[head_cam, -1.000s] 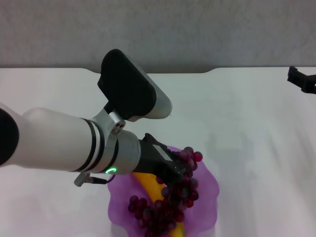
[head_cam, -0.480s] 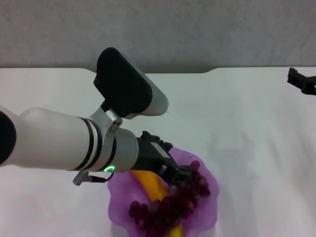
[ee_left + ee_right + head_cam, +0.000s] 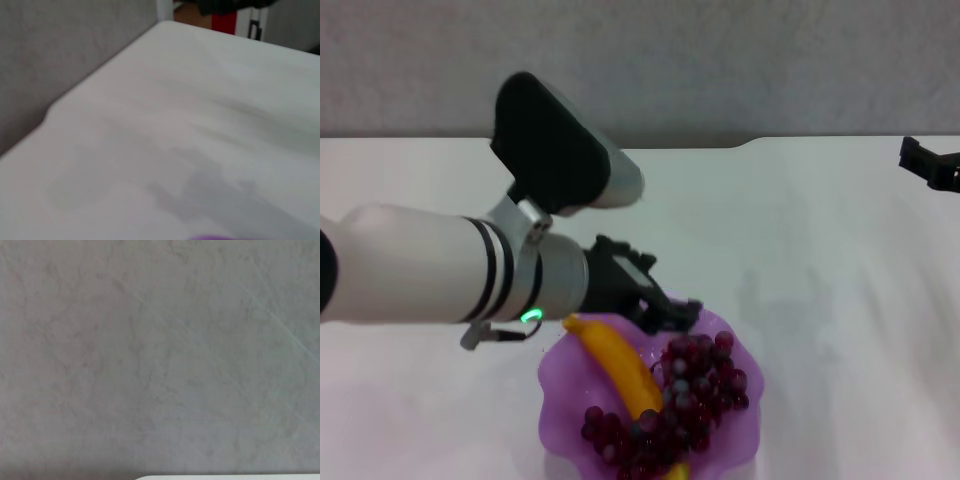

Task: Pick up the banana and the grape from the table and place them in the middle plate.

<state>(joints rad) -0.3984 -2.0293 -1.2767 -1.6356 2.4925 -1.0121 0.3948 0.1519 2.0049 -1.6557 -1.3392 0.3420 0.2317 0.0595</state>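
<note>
While the left tool (image 3: 672, 312) hangs just above the far rim of the middle plate (image 3: 740, 440), its dark fingers appear wide apart and hold nothing. Just below and toward the robot from this tool, the banana (image 3: 615, 362) lies inside the plate, with the grape (image 3: 692, 398) bunch draped over and beside it. Well off at the tabletop's (image 3: 820, 230) far right edge sits the right tool (image 3: 930, 165); whether it is apart or together cannot be told.
</note>
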